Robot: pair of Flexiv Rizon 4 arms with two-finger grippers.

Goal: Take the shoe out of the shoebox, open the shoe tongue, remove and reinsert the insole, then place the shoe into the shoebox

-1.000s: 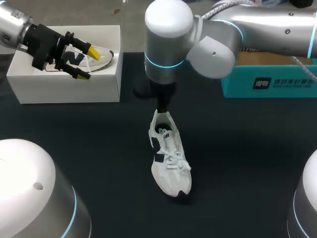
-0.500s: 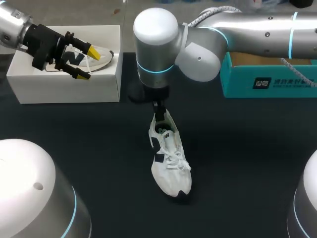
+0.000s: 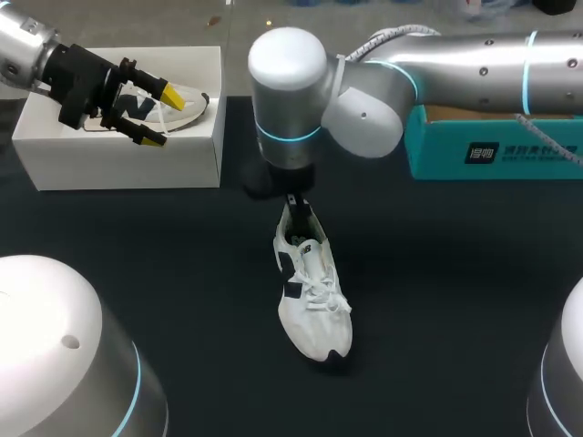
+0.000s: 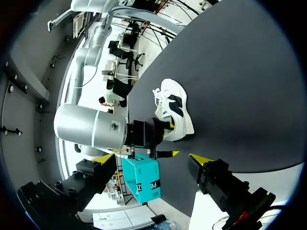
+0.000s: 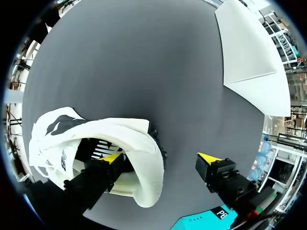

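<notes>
White shoe [image 3: 314, 300] stands upright on its sole near the middle of the black table [image 3: 437, 291], out of the box, toe toward the near edge, heel toward the far side. It has black side patches, and the laces are crossed over the tongue. My right arm [image 3: 474, 68] comes in from the right, reaches past the middle and hangs its wrist straight over the heel. Right wrist view: right jaws spread wide across the heel of the shoe [image 5: 139, 143]. One yellow fingertip [image 5: 111, 158] is down inside the collar opening. The other fingertip [image 5: 208, 158] is outside, behind the heel and apart from it, over bare table [image 5: 144, 62]. The heel wall sits between them, not pinched. I cannot tell whether the inner finger touches the lining. The white shoebox [image 3: 182, 146] is at the far left of the table, well apart from the shoe, and shows in the right wrist view as a white slab [image 5: 249, 48] ahead of the jaws. A second shoe [image 3: 187, 100] lies inside it. My left arm [image 3: 23, 50] holds the left jaws over that box, spread, tips [image 3: 171, 93] apart with nothing pinched. Left wrist view: between my two tips [image 4: 103, 157] I look across the table to the shoe [image 4: 175, 103], with the other arm's jaws at its heel. A teal box [image 3: 492, 150] is at the far right of the table, just behind the right arm.
</notes>
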